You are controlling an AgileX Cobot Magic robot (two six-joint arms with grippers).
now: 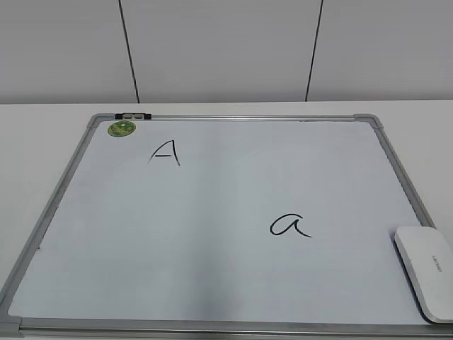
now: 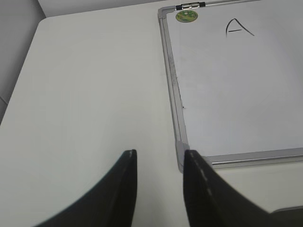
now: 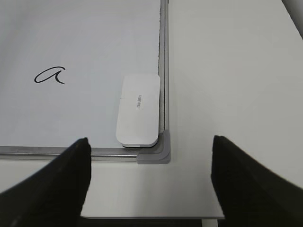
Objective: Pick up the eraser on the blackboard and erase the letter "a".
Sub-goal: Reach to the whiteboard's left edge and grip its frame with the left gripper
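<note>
The white eraser [image 1: 427, 272] lies flat on the blackboard [image 1: 212, 212], in its near right corner against the frame; it also shows in the right wrist view [image 3: 138, 109]. The cursive letter "a" [image 1: 289, 225] is drawn in black, left of the eraser, and shows in the right wrist view [image 3: 50, 75]. My right gripper [image 3: 150, 158] is open and empty, hovering over the table just short of the board's near right corner. My left gripper [image 2: 159, 163] is open and empty, above the table by the board's near left corner [image 2: 181, 156]. Neither gripper shows in the exterior view.
A capital "A" [image 1: 165, 151] and a round green sticker [image 1: 121, 129] sit at the board's far left. A black clip [image 1: 133, 115] is on the top frame. The white table [image 2: 94, 94] surrounds the board; its front edge [image 3: 151, 216] is near my right gripper.
</note>
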